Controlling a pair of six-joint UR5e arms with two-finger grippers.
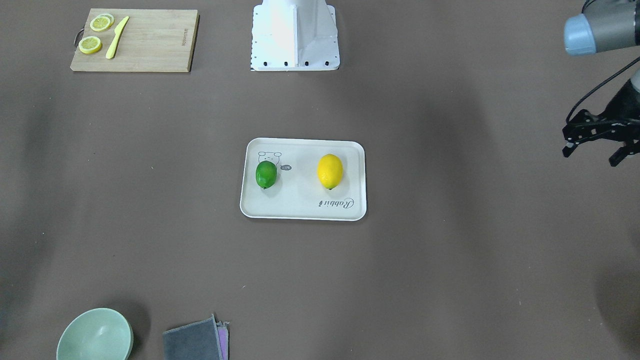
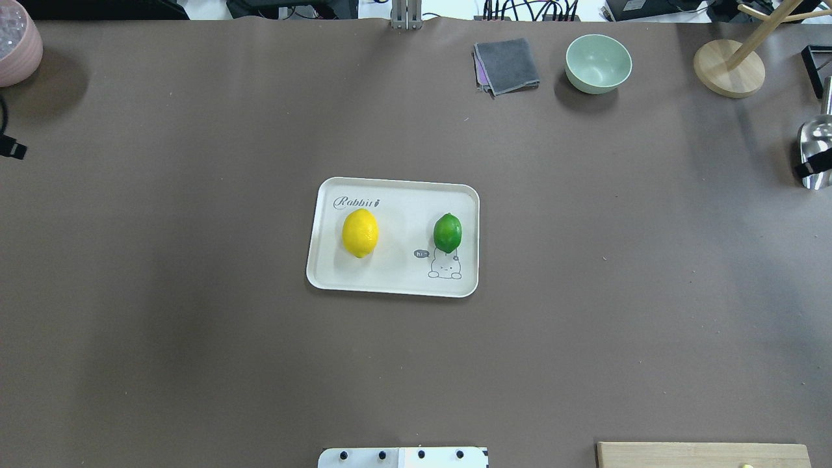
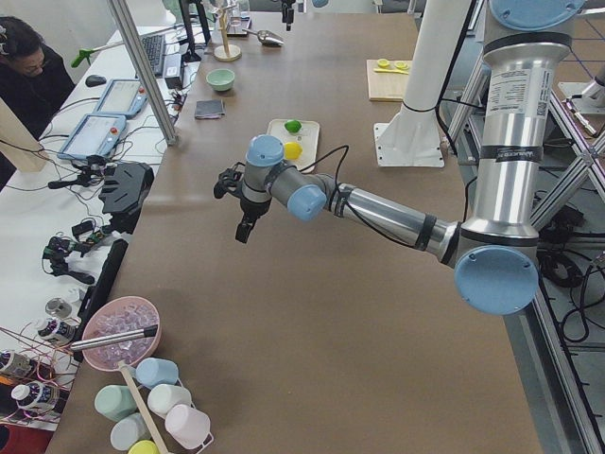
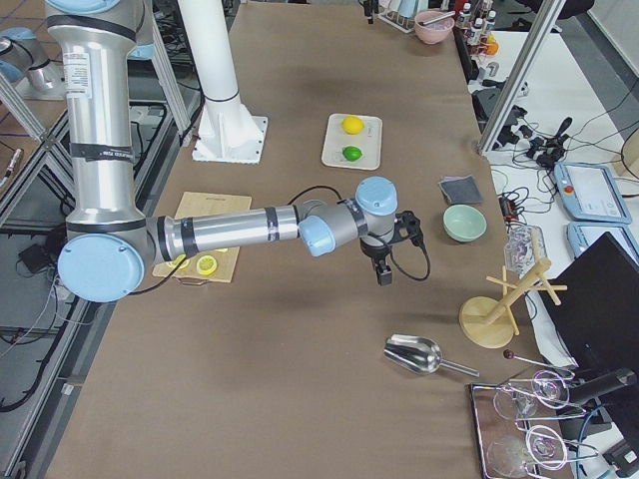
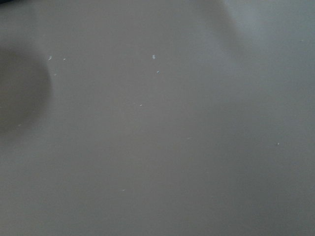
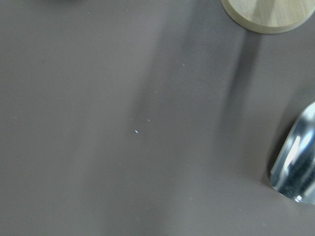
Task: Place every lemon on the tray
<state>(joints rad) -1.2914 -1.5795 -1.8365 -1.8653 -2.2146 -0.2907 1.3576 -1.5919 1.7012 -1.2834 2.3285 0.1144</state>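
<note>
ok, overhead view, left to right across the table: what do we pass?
Pink bowl → yellow lemon → green lemon, both on the tray → grey cloth → green bowl → wooden stand base → metal scoop. Cutting board left out: it spans several.

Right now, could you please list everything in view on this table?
cream-white rectangular tray: one, table centre
glossy yellow lemon: one, on tray
glossy green lemon: one, on tray
wooden cutting board: one, robot's right side
yellow lemon slices: two, on board
yellow plastic knife: one, on board
pale green bowl: one, far edge
grey folded cloth: one, beside bowl
shiny metal scoop: one, right end
left claw: black, open, empty
right claw: black, open, empty
</note>
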